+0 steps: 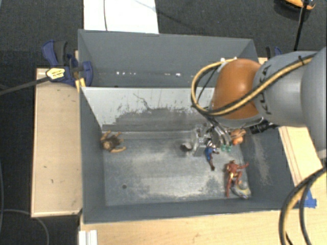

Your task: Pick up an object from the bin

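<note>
A red toy figure [235,173] lies in the bin's [153,180] near right corner. My pincer [208,141] hangs low over a small blue piece [210,156] right of the bin's middle; apart or together, I cannot tell.

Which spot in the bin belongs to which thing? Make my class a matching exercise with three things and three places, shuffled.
Things:
1. tan toy figure
2. red toy figure
3. end effector

Places in the bin:
A. right of the floor's middle, near the far wall
B. left side of the floor
C. near right corner

Pairs: 1-B, 2-C, 3-A.
</note>
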`<state>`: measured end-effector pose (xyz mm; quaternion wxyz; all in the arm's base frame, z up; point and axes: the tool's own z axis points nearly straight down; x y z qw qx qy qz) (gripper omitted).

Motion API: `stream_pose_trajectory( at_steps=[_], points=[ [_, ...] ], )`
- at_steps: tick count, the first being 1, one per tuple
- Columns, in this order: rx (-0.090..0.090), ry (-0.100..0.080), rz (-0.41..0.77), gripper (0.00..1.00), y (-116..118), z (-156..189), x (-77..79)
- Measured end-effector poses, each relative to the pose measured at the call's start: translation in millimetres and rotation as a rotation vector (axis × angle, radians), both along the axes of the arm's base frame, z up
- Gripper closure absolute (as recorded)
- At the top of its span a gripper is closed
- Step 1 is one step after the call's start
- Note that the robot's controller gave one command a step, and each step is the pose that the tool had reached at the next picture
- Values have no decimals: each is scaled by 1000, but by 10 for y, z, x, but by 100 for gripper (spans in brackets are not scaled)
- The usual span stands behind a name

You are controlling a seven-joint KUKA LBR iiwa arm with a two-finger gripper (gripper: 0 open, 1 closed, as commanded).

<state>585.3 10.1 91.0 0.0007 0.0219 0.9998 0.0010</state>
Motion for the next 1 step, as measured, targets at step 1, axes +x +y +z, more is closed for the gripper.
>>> stream_pose_trajectory(
  at_steps=[1],
  points=[
    [0,-7,0,100,-2,195,19]
  ],
)
